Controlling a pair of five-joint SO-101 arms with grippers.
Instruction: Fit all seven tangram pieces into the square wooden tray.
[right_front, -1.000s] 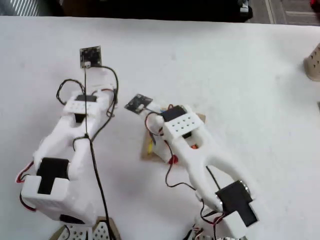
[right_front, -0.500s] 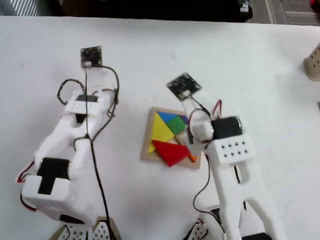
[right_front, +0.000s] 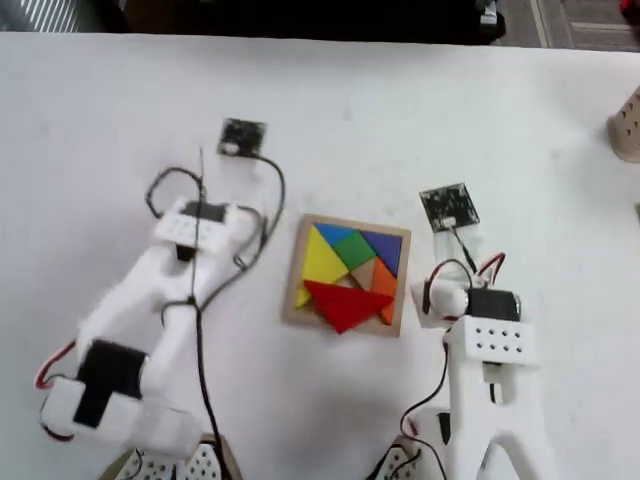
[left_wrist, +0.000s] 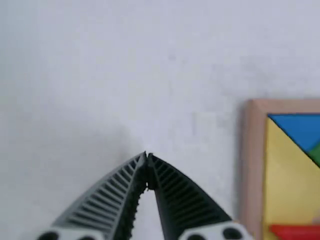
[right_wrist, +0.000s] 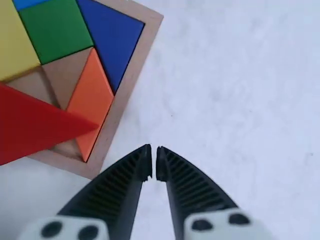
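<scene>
Tray (right_front: 291, 285) sat between the two arms with the red triangle (right_front: 345, 301) lying crooked on top, one tip over the rim, nearest the right gripper (right_wrist: 153, 156), which was nearly closed and empty just beside that corner, the left gripper (left_wrist: 148, 163) pressed together and empty too.

No readable text, labels, numbers or signs on any surface.
</scene>
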